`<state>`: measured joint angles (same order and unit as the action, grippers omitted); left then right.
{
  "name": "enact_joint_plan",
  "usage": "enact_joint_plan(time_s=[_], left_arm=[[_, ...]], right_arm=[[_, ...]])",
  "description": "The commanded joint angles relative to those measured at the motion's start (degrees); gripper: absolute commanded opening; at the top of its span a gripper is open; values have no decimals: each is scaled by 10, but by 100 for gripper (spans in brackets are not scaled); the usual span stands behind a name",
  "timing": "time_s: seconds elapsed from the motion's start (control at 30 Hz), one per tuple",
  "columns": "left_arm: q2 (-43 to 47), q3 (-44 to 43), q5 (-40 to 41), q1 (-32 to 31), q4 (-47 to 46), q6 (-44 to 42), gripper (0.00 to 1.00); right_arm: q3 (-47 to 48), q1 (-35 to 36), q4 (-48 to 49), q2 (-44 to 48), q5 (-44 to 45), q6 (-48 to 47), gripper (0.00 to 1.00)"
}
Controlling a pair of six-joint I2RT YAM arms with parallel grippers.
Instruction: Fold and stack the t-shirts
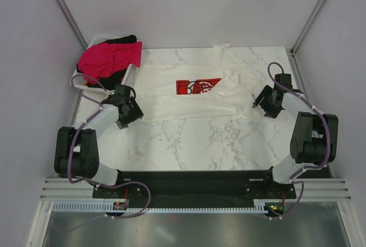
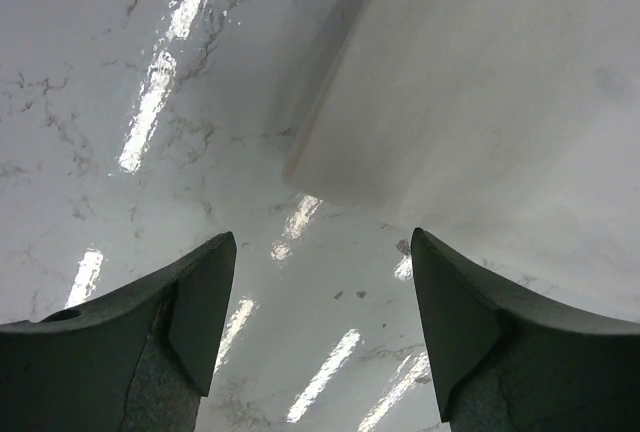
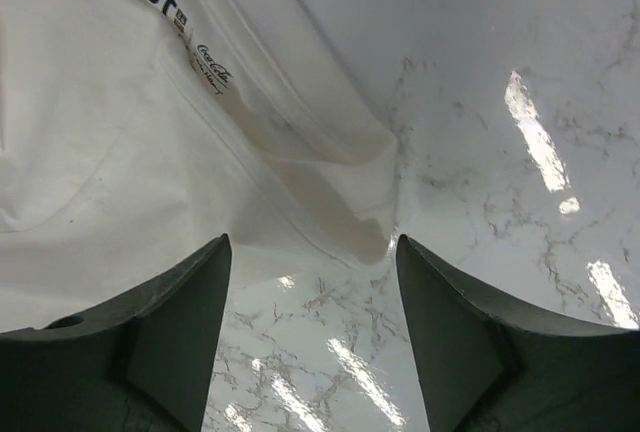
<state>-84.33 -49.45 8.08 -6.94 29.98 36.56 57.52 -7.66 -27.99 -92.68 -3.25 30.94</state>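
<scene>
White marble-patterned table (image 1: 194, 138) stretches out in front of me, with pale walls closing it in on three sides. Spread across the far half lies the white t-shirt (image 1: 171, 95), folded into a wide band with its red logo (image 1: 197, 86) facing up. At the far left corner the red-pink t-shirt (image 1: 108, 58) sits in a heap on top of the black t-shirt (image 1: 123, 40).

My left gripper (image 1: 130, 118) hangs just off the near left corner of the white shirt. Its jaws stand wide apart with nothing between them. From my left wrist I see only bare tabletop between the fingers (image 2: 205, 302), with the shirt's corner lying just ahead of them and not touching.

My right gripper (image 1: 262, 108) hovers by the shirt's right end, also spread open and empty. From my right wrist, a folded edge of cloth with a small printed label (image 3: 185, 27) lies just beyond the fingertips, which frame shiny marble.
</scene>
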Motion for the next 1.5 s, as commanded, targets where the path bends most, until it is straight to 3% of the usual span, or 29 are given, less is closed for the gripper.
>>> enact_joint_plan(time_s=[0.0, 0.13, 0.2, 0.23, 0.27, 0.3, 0.37, 0.4, 0.5, 0.63, 0.7, 1.03, 1.23, 1.33, 1.37, 1.4, 1.47], left_arm=[[-7, 22, 17, 7, -67, 43, 78], [-31, 32, 17, 7, -93, 58, 73], [-47, 29, 22, 7, -94, 63, 70], [-61, 23, 23, 7, -98, 66, 59], [-68, 22, 22, 7, -101, 68, 52], [-72, 20, 21, 7, -104, 70, 34], [-82, 9, 21, 7, -105, 71, 17], [-82, 4, 19, 7, -104, 70, 3], [-71, -22, 22, 7, -77, 57, 2], [-23, -49, 48, 7, -22, 38, 2], [11, -48, 62, 7, 0, 27, 2], [138, 62, 31, 7, 28, 47, 2], [236, 122, 13, 7, 75, 89, 2], [309, 139, -9, 6, 95, 113, 7], [343, 138, -10, 6, 116, 114, 11], [355, 133, -9, 5, 127, 118, 31], [393, 128, -27, -3, 147, 127, 56]], right_arm=[[-7, -1, 52, -17, -28, -4, 72], [-11, -2, 59, -38, -28, -5, 59], [-13, -2, 64, -39, -26, -4, 45], [-12, -2, 61, -38, -24, -5, 38], [-12, -1, 61, -36, -22, -5, 23], [-11, -2, 59, -35, -18, -6, 17], [-9, -2, 53, -28, -15, -4, 2], [-8, -2, 49, -24, -13, -4, 0], [17, -2, 15, -7, 13, -7, 0], [83, -2, -83, 37, 181, -15, 0], [81, -2, -93, 60, 216, -11, 0], [-57, -17, -102, 169, 169, 20, 0], [-148, -61, -111, 267, 77, 54, 14], [-186, -75, -118, 325, 57, 76, 49], [-190, -76, -120, 336, 54, 81, 72], [-192, -76, -122, 351, 51, 83, 81], [-187, -77, -131, 359, 52, 80, 96]])
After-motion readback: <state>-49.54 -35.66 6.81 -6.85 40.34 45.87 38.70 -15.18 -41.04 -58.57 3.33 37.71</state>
